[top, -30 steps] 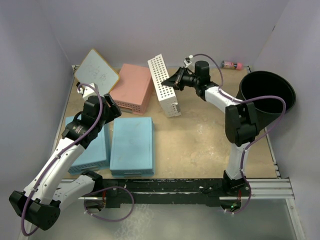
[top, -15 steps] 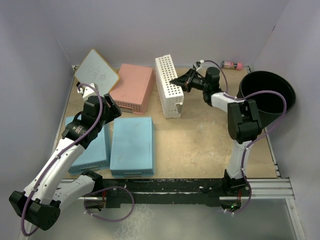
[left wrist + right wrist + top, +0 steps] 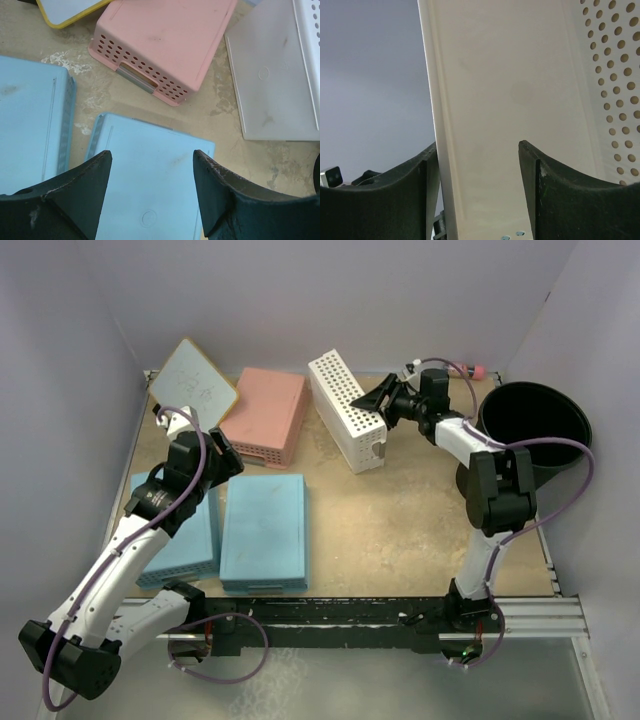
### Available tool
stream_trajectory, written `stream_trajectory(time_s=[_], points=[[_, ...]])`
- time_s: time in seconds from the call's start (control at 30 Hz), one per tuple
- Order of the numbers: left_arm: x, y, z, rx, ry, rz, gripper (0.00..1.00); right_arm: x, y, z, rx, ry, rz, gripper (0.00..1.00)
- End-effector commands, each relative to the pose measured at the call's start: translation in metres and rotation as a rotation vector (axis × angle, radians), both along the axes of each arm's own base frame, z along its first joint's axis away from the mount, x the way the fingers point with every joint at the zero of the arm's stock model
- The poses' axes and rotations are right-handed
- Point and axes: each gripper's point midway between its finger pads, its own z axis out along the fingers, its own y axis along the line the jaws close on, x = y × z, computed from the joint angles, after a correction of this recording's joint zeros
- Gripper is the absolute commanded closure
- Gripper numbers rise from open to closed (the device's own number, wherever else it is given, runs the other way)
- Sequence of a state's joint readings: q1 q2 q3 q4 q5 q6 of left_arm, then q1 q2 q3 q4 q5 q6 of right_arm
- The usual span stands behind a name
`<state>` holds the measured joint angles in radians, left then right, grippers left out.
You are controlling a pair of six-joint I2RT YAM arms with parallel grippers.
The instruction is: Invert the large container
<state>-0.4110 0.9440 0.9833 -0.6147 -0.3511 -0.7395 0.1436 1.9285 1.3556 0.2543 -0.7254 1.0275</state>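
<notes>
A round black tub stands at the table's right edge with its opening up. My right gripper (image 3: 373, 400) is well left of it, open. Its fingers straddle the edge of the large container, a white perforated basket (image 3: 345, 410), whose pale bottom (image 3: 520, 75) fills the right wrist view between the parted fingers (image 3: 542, 175). My left gripper (image 3: 215, 452) hangs open over the left side of the table. In the left wrist view its spread jaws frame a blue basket (image 3: 150, 185) below, and nothing is between them.
Two blue baskets (image 3: 265, 530) (image 3: 185, 535) lie bottom-up at the front left. A pink basket (image 3: 268, 412) lies behind them. A yellow-rimmed whiteboard (image 3: 193, 380) leans at the back left. A small pink bottle (image 3: 475, 370) lies at the back right wall.
My right gripper has opened and let go of the white basket. The basket has shifted right and turned a little, and still stands on its long side. The right arm has drawn back to the right. The left arm is still.
</notes>
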Motion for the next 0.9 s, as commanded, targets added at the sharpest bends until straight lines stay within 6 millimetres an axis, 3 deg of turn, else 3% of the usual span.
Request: stream_trajectory(time_s=[0.0,0.17,0.33,0.67,0.87], points=[[0.007,-0.004,0.011,-0.005,-0.043,-0.018,0.37,0.000,-0.018,-0.009,-0.103,0.003,-0.039,0.37],[0.010,-0.007,0.007,-0.009,-0.036,-0.027,0.37,-0.005,-0.019,0.001,-0.108,-0.021,-0.049,0.37],[0.012,-0.009,0.007,-0.009,-0.037,-0.033,0.37,-0.002,-0.032,0.018,-0.205,-0.101,-0.092,0.21],[0.014,-0.012,0.004,-0.008,-0.030,-0.045,0.37,-0.005,-0.049,0.041,-0.377,-0.198,-0.089,0.19],[0.013,-0.011,0.001,-0.008,-0.026,-0.044,0.37,-0.008,-0.041,0.051,-0.443,-0.247,-0.053,0.19]])
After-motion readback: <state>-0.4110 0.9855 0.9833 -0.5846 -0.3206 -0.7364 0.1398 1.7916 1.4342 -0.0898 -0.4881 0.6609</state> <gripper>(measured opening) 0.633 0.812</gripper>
